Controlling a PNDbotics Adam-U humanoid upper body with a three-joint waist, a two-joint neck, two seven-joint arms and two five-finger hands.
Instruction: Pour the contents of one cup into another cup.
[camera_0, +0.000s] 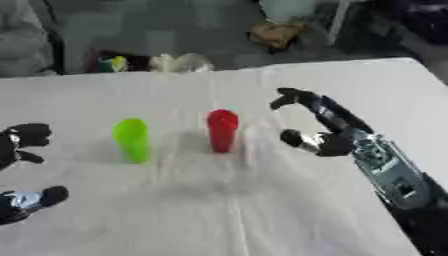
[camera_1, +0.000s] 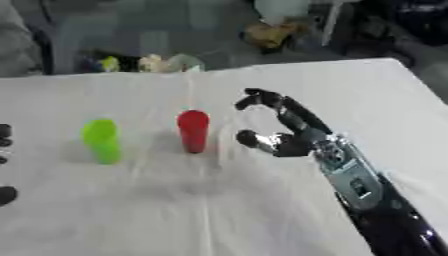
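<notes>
Two cups stand mid-table, green cup (camera_0: 131, 140) left of red cup (camera_0: 222, 130), and the right hand (camera_0: 325, 131), spread open just right of red, could easily tip it closing in crooked.

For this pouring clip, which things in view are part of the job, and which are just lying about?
Part of the job:
- tall red plastic cup, upright
- tall green plastic cup, upright
- right hand, open beside the red cup, not touching it
- left hand, at the left edge

Lying about:
- white cloth-covered table
- small yellowish and pale clutter beyond the table's far edge
</notes>
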